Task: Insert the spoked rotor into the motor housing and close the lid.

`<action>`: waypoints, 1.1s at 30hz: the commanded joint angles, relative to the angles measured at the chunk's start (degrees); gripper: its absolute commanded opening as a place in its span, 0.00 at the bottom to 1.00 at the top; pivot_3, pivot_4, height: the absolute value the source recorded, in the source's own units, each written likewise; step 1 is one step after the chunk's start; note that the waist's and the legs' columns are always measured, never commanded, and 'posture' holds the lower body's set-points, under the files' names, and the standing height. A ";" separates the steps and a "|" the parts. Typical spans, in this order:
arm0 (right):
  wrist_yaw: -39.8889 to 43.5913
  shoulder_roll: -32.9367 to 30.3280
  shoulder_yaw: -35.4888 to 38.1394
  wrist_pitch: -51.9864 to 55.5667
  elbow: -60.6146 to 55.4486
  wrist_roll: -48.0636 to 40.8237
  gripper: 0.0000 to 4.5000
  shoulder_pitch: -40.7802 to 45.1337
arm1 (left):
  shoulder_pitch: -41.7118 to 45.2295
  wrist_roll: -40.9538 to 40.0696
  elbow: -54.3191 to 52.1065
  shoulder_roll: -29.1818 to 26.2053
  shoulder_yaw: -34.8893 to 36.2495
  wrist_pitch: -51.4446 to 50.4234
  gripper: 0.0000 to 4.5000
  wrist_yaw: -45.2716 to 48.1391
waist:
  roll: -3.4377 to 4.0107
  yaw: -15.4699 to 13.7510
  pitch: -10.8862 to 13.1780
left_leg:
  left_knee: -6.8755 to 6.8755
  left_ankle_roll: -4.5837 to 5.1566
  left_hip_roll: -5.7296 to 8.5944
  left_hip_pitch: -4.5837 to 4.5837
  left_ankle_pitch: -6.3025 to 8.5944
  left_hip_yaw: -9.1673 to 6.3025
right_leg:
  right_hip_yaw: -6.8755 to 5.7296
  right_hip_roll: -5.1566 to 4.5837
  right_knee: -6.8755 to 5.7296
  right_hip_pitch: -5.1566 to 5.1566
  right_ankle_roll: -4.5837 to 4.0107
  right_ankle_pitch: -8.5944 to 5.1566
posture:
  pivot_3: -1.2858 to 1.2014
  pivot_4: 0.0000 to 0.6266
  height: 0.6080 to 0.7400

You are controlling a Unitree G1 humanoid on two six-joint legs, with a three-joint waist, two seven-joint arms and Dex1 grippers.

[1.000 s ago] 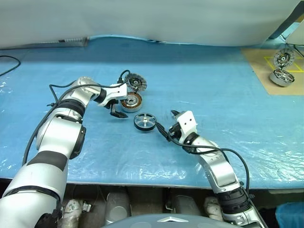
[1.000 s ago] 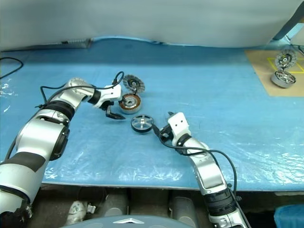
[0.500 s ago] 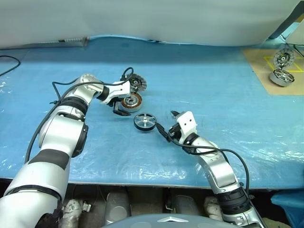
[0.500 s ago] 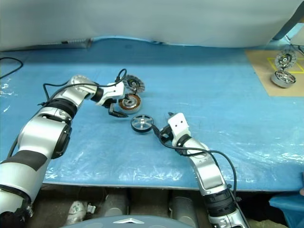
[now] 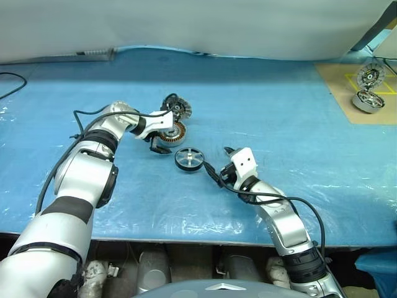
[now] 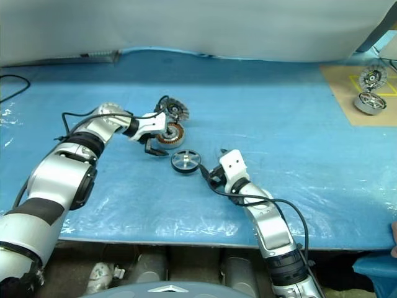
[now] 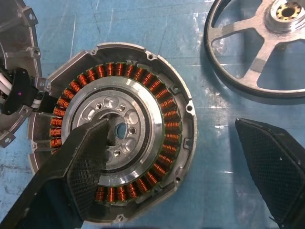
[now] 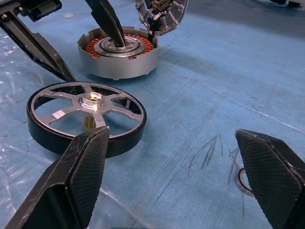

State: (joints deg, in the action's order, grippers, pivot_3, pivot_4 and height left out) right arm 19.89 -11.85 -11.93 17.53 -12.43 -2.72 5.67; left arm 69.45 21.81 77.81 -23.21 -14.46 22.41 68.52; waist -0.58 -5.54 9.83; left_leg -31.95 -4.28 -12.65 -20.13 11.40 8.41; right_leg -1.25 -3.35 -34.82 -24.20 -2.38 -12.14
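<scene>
Left jaws (image 7: 176, 157): spread wide above the motor housing (image 7: 114, 131), one finger (image 7: 83, 167) over its silver central hub, the other off past its rim over bare blue sheet; nothing was pinched.

Right jaws (image 8: 174, 176): spread just as wide, hanging low over the desk (image 5: 279, 112) and pointing toward the spoked rotor (image 8: 86, 114); nothing lay between the two black fingers.

Motor housing: sat flat on the blue-covered desk directly under the left jaws, its ring of copper windings open to view, and well ahead of the right jaws, beyond the rotor.

Spoked rotor: lay flat on the sheet just beside the housing, not yet inside it; it was near the left jaws' outer finger and just ahead of the right jaws, toward one of their fingers (image 8: 78, 171). Its dark rim, silver spokes and hub were untouched by either.

Lid (image 5: 178, 109): tilted up at the far edge of the housing from the right jaws, its inner face with wiring turned toward them; it stood open, touching or nearly touching the housing's rim.

Second motor set (image 5: 367, 87): rested on a brown board (image 5: 338, 93) at the desk's far right corner, well apart from both jaws.
</scene>
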 commanded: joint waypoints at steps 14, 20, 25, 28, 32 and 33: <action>-0.81 0.26 0.44 -0.43 -3.96 -0.06 0.99 -0.83 | -0.52 4.29 0.11 0.43 -3.37 -0.17 1.00 -5.66 | 0.00 0.00 0.00 | -0.01 0.00 0.00 0.08 0.00 0.00 | 0.01 -0.02 -0.01 0.23 -0.03 -0.02 | 0.52 0.24 1.00; -0.98 0.27 0.26 -0.48 -3.87 -0.01 1.00 -0.85 | -0.53 4.40 0.21 0.41 -3.69 -0.95 0.73 -5.91 | 0.00 0.03 0.00 | -0.01 0.00 0.00 0.10 0.00 0.00 | 0.02 -0.02 -0.01 0.25 -0.06 -0.04 | 0.52 0.24 1.00; -0.95 0.26 0.21 -0.55 -3.72 -0.04 1.00 -0.82 | -0.44 4.14 0.21 0.02 -3.59 -1.52 0.50 -5.00 | 0.04 -0.03 -0.02 | 0.01 0.00 0.02 0.12 0.00 0.00 | 0.02 -0.03 0.00 0.27 -0.04 -0.03 | 0.52 0.24 1.00; -0.83 0.27 0.16 -0.60 -3.52 -0.08 1.00 -0.65 | -0.45 3.89 0.17 -0.53 -3.46 -1.65 0.50 -3.57 | 0.04 0.05 -0.02 | 0.00 0.00 0.04 0.13 0.00 0.01 | 0.03 -0.04 0.01 0.28 -0.17 -0.11 | 0.52 0.24 1.00; -0.58 0.41 -0.05 -0.69 -3.05 -0.15 1.00 -0.21 | -0.34 3.90 0.03 -1.18 -3.49 -1.42 0.50 -3.05 | 0.04 0.13 -0.02 | 0.07 0.00 0.03 0.14 0.00 0.00 | 0.03 -0.03 0.05 0.27 -0.14 -0.09 | 0.52 0.24 1.00; -0.49 0.45 -0.10 -0.71 -2.91 -0.16 1.00 -0.07 | -0.18 3.86 -0.03 -1.26 -3.44 -1.34 0.50 -3.21 | 0.04 0.15 -0.02 | 0.08 0.00 0.03 0.14 0.00 0.00 | 0.03 -0.03 0.06 0.27 -0.14 -0.09 | 0.52 0.24 1.00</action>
State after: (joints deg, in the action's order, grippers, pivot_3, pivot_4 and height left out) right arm 19.07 -11.74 -11.96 17.63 -13.91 -2.70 4.84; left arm 69.55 24.94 76.83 -23.30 -17.31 21.86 64.26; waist -0.54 -5.38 9.80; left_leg -31.87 -4.28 -12.62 -20.00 11.40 8.41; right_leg -1.23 -3.38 -34.75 -23.92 -2.51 -12.22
